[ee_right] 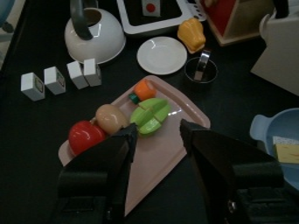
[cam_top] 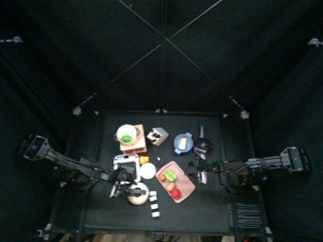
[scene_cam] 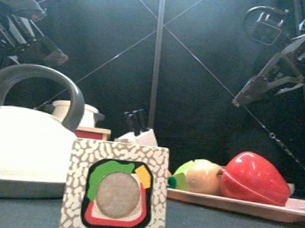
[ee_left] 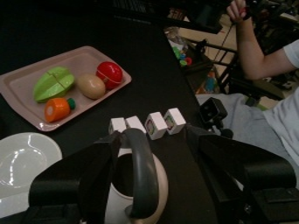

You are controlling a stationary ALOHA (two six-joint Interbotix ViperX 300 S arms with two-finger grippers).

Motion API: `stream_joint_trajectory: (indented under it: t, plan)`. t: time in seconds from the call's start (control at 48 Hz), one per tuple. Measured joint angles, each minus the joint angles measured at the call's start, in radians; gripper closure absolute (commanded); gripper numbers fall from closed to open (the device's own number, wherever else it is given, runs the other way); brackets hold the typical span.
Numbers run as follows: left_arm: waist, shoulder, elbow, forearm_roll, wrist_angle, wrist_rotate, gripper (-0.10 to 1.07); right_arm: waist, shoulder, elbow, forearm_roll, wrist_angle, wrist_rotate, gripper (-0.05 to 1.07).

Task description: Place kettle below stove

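Note:
The white kettle (ee_left: pixel 126 185) with a dark arched handle sits on the table between the jaws of my left gripper (ee_left: pixel 147 150). The jaws are open and stand on either side of it. The kettle also shows in the top view (cam_top: pixel 135 193), the front view (scene_cam: pixel 17 139) and the right wrist view (ee_right: pixel 93 33). A small white toy stove with a black top (ee_right: pixel 158 10) stands beyond the kettle, seen in the top view (cam_top: pixel 158 139) at mid-table. My right gripper (ee_right: pixel 176 166) is open and empty above the pink tray (ee_right: pixel 163 162).
The pink tray (ee_left: pixel 24 98) holds several toy foods. A row of small white blocks (ee_left: pixel 147 125) lies just past the kettle. A white plate (ee_left: pixel 21 166), a metal cup (ee_right: pixel 201 70), a blue bowl (ee_right: pixel 281 131) and a patterned box (scene_cam: pixel 118 188) stand nearby. A person (ee_left: pixel 271 61) sits outside.

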Motion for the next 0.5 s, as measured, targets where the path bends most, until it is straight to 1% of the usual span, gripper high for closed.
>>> stream_joint_trajectory:
  t: [0.146,0.292,0.5]
  plan:
    - [0.005,0.000,-0.002,0.000,-0.002,-0.002,0.04,-0.003,0.000,0.000,0.002,0.000,0.002,0.22]
    - [0.023,0.000,0.000,-0.029,-0.002,-0.002,0.04,-0.006,0.000,0.000,0.003,0.000,0.002,0.22]
    - [0.031,0.000,0.002,-0.054,-0.002,-0.002,0.04,-0.008,-0.002,0.000,0.005,0.000,0.002,0.22]
